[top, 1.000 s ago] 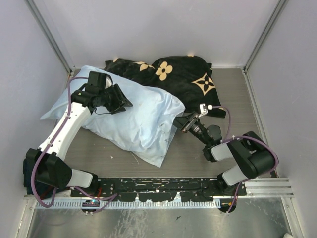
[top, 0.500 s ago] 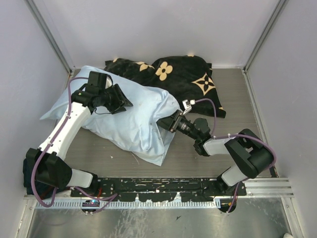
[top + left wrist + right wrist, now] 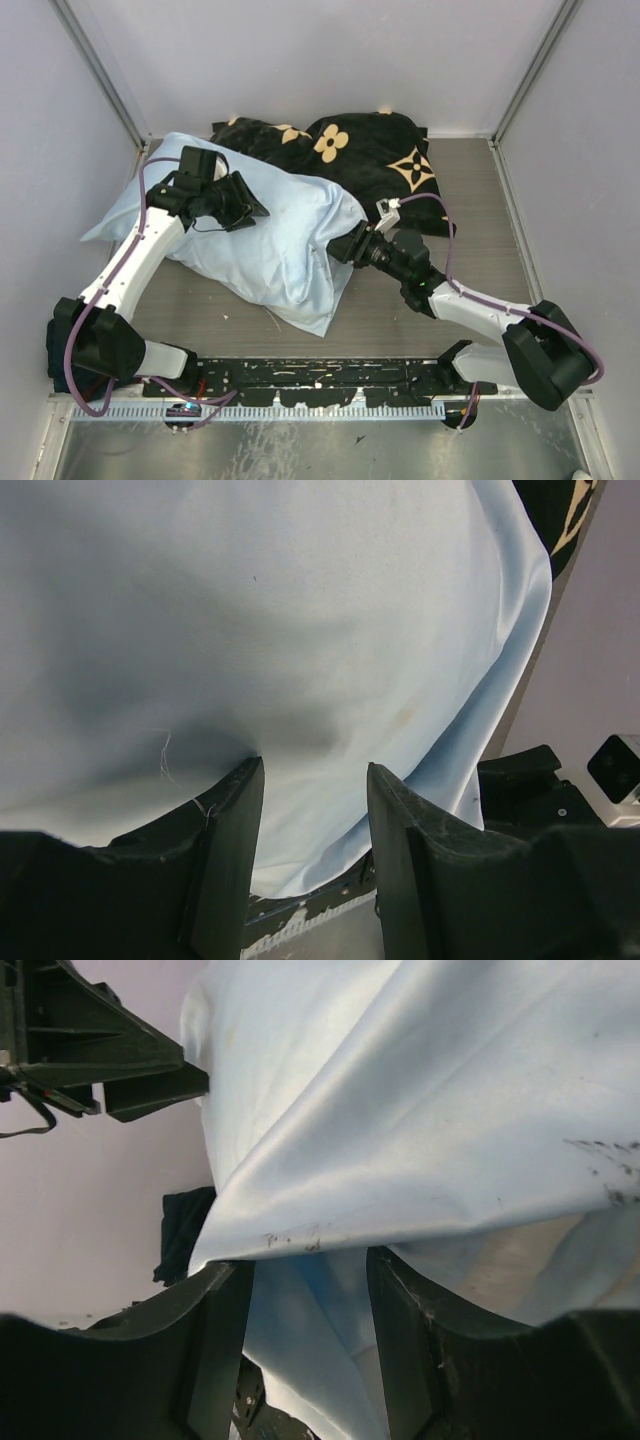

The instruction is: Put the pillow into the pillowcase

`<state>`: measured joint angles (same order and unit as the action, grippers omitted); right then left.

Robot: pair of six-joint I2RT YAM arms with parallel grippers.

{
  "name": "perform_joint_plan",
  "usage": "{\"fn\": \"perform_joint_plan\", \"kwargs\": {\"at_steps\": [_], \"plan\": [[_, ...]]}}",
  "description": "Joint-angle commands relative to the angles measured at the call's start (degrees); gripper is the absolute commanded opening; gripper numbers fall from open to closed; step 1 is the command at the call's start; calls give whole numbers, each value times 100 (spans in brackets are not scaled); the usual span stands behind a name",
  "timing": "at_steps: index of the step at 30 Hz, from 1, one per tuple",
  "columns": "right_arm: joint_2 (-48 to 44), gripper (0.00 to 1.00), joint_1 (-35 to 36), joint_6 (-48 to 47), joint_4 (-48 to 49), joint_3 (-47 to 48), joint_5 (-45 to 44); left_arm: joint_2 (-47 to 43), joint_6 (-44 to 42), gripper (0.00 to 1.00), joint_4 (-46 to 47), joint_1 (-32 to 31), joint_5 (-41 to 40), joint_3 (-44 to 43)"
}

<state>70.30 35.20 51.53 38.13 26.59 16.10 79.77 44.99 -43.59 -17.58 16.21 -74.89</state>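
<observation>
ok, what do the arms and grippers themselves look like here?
Both the left arm and right arm have white link shells, bulky black joint housings and a purple cable looped alongside. The left gripper and right gripper are all black, with flat, angular fingers.

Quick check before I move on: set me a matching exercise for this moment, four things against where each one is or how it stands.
Things
1. thin light blue fabric pillowcase
2. black cloth with tan flower motifs
3. left tool
4. right tool

Places and states
A. at the pillowcase's right edge, part open, with a fold of fabric in its gap
B. heaped at the far side of the grey table
C. lying bulged, left of the table's centre
D. over the middle of the pillowcase, part open, with nothing in its gap

Pairs: 1-C, 2-B, 3-D, 4-A
</observation>
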Motion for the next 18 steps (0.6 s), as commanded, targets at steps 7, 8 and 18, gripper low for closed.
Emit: {"fn": "perform_joint_plan", "kwargs": {"at_steps": [7, 8, 18], "plan": [[149, 55, 22, -247, 67, -328, -335, -107, 14, 53, 301, -14, 206, 256], [236, 55, 22, -263, 203, -349, -335, -120, 6, 53, 298, -12, 187, 256], [669, 56, 22, -53, 1193, -448, -354, -122, -26, 53, 237, -13, 140, 212]]}}
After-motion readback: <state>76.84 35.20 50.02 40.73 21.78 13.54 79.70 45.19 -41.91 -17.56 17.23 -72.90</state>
